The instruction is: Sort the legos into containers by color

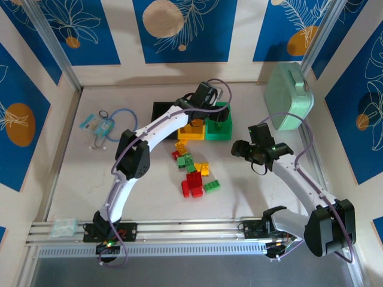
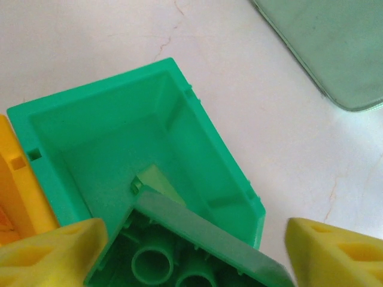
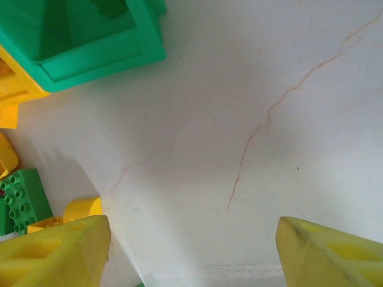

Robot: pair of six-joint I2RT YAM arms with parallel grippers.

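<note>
— The left claw [image 2: 194,257]?
— Over the green bin [image 2: 90,91], jaws spread, a green lego [image 2: 197,230] tilted between them (pinched or loose, I cannot tell).
— And the right claw [image 3: 191,251]?
— Gaping wide above the white table [image 3: 239,119] beside that bin; loose legos [image 1: 192,179] lie nearby.

Two slender arms of one build, left arm [image 1: 149,134] and right arm [image 1: 299,179]: long links in glossy white shells, joints in bulky matt black housings. Thin grey-violet cables [image 1: 311,140] along each, looping free near the wrists. Low, blocky black bases [image 1: 108,230], with a small green light on the left one. Left hand [image 2: 191,263] and right hand [image 3: 191,257] alike, with bright yellow plastic fingers [image 3: 54,251]: wedge-shaped, blunt at the tip, with hollow ribbed pockets in their faces.
</note>
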